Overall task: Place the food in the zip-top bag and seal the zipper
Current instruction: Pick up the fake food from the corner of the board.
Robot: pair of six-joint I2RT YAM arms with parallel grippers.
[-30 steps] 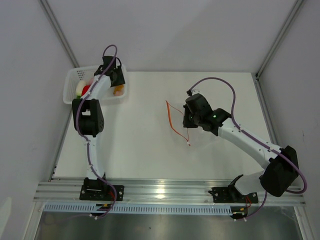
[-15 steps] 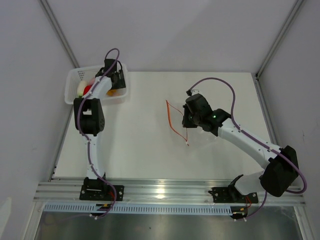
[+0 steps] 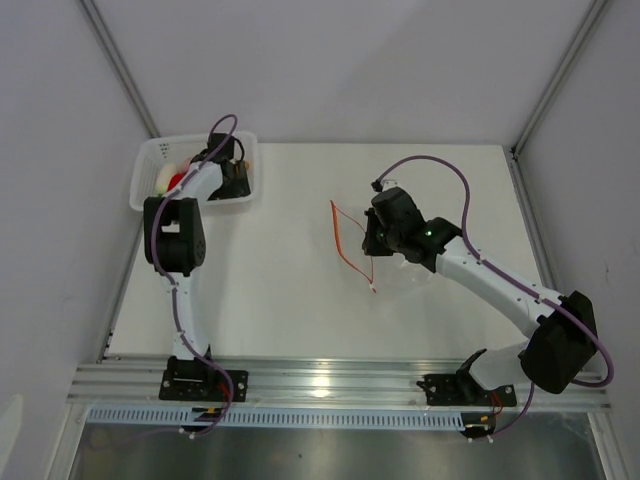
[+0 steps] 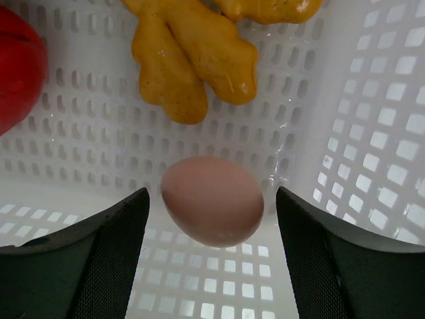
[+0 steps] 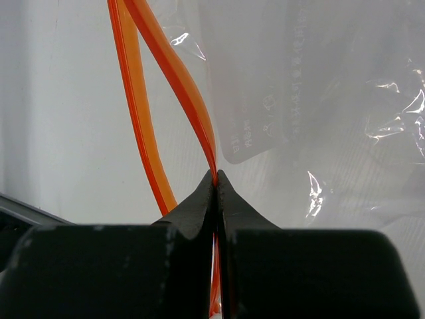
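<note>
My left gripper (image 3: 232, 180) is down inside the white basket (image 3: 148, 160). It is open, and a pinkish egg-shaped toy (image 4: 212, 199) lies between its fingers (image 4: 113, 259) without touching them. An orange-yellow knobbly toy (image 4: 192, 60) and a red round toy (image 4: 20, 66) lie further in. The red toy (image 3: 174, 179) also shows from above. The clear zip-top bag (image 5: 319, 100) lies mid-table. My right gripper (image 5: 216, 179) is shut on one side of its orange-red zipper strip (image 5: 169, 73), and the mouth (image 3: 343, 235) gapes open. No purple toy shows.
The basket's slotted wall (image 4: 372, 133) rises close on the right of my left gripper. The white table (image 3: 280, 260) lies between basket and bag. Grey walls and metal posts enclose the table, with an aluminium rail (image 3: 330, 380) along the near edge.
My left gripper has dropped lower into the basket and now covers the orange toy seen from above. My right gripper and the bag have barely moved.
</note>
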